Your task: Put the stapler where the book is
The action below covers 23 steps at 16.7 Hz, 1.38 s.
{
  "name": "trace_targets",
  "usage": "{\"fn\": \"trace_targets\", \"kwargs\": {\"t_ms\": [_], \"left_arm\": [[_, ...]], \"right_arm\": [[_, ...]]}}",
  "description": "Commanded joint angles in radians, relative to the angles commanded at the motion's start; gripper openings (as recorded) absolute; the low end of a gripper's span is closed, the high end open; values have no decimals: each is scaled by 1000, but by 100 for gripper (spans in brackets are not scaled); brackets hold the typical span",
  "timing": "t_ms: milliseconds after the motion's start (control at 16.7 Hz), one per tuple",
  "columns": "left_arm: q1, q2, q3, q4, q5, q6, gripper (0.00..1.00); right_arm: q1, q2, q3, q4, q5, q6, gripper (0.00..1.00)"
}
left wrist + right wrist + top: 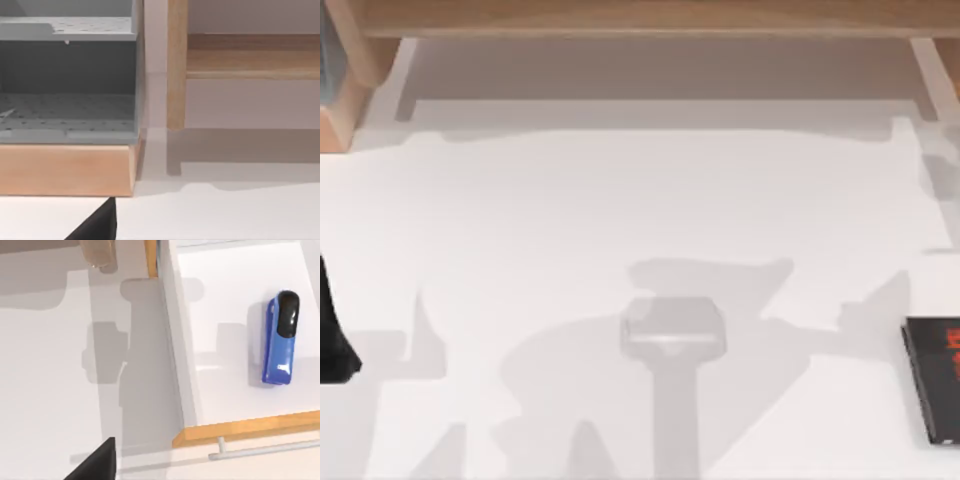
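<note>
A blue stapler (280,337) with a black top lies flat inside an open white drawer (235,280) that has a wooden front edge and a metal bar handle (265,450). A black part of my right gripper (97,464) hangs well above the table, beside the drawer and clear of the stapler. The book (935,378), thin and black with red lettering, lies flat at the table's right edge, cut off by the frame. A dark piece of my left arm (332,335) sits at the table's left edge; a black part of my left gripper (97,225) faces a shelf unit.
A wooden shelf (650,20) runs along the back of the white table (570,200). A grey perforated organiser (65,100) in a wooden frame stands at the back left, next to a wooden post (176,65). Arm shadows fall across the table's middle.
</note>
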<state>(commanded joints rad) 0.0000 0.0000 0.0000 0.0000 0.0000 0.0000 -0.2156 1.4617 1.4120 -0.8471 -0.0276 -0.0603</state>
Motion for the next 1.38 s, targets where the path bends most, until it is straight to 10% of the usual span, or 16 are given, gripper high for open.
{"fn": "trace_targets", "kwargs": {"t_ms": [720,1380], "left_arm": [[0,0,0,0,0,0,100],[0,0,0,0,0,0,100]], "right_arm": [[-156,1073,1045,-532,28,-20,100],[-151,1140,1114,-550,26,-16,100]]}}
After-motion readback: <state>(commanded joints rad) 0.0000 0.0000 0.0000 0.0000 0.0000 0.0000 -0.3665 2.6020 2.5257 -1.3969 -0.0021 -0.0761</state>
